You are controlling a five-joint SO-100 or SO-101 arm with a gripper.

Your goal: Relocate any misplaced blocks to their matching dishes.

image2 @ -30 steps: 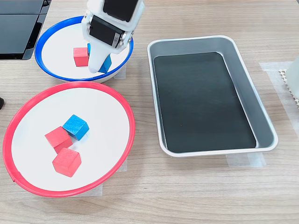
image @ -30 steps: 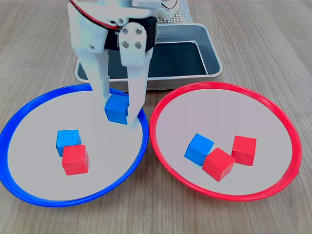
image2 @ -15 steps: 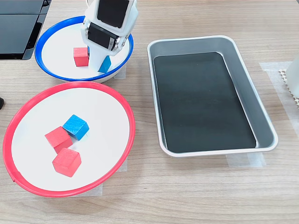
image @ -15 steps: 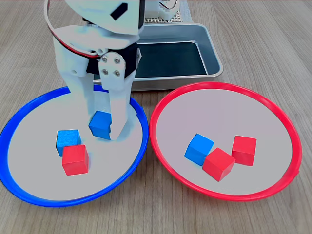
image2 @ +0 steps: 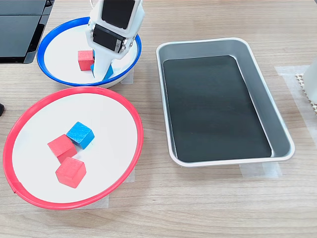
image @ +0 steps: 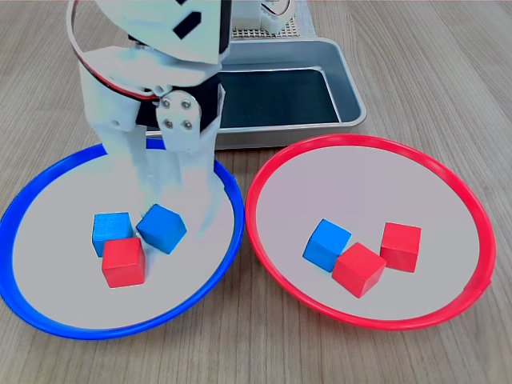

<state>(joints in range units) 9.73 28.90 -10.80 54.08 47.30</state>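
Note:
The blue-rimmed dish [image: 88, 333] holds a blue block [image: 161, 228] lying turned at an angle, free of the fingers. Beside it are another blue block [image: 111, 230] and a red block [image: 123, 262]. My gripper [image: 172, 188] hangs just above and behind the turned block, open and blurred by motion. The red-rimmed dish [image: 368, 140] holds a blue block [image: 326, 243] and two red blocks [image: 358, 269] [image: 400, 246]. In the second exterior view the gripper [image2: 101, 69] covers much of the blue dish [image2: 40, 52], with the red block [image2: 85, 59] showing beside it.
A rectangular grey metal tray [image: 344, 80] with a dark bottom stands behind the dishes, with the arm's base at its far end. A dark flat object [image2: 20, 29] lies at the second exterior view's top left. The two dishes sit rim to rim on the wooden table.
The gripper carried the blue block down into the blue dish, let it go beside the other two blocks, and opened and lifted slightly.

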